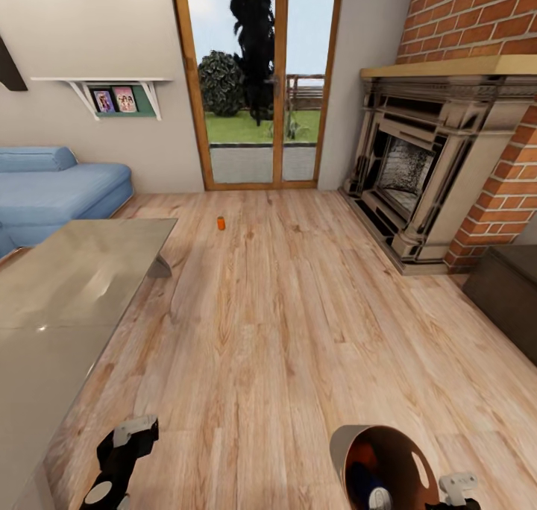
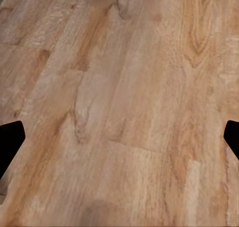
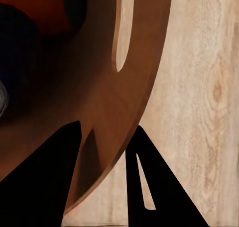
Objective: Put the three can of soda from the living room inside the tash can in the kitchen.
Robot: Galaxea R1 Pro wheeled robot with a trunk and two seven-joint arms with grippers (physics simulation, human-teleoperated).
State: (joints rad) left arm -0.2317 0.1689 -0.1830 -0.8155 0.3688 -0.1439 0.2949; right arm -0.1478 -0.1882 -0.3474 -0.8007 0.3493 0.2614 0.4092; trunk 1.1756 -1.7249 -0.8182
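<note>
One orange can of soda (image 1: 221, 223) stands upright on the wood floor in front of the glass doors, far ahead of both arms. The copper-brown trash can (image 1: 339, 441) tilts toward me at the lower edge of the head view, with an orange can (image 1: 365, 450) and a dark blue can (image 1: 365, 486) inside. My right gripper (image 1: 455, 490) is shut on its rim. In the right wrist view the gripper (image 3: 107, 130) straddles the bin wall (image 3: 104, 102). Low over bare floor, my left gripper (image 1: 134, 429) is open, its fingertips (image 2: 10, 137) spread wide.
A glass-topped low table (image 1: 67, 294) fills the left foreground, with the blue sofa (image 1: 52, 189) behind it. A brick fireplace (image 1: 425, 167) and a dark cabinet (image 1: 507, 294) line the right. Open wood floor (image 1: 283, 309) runs between them up to the glass doors (image 1: 257, 85).
</note>
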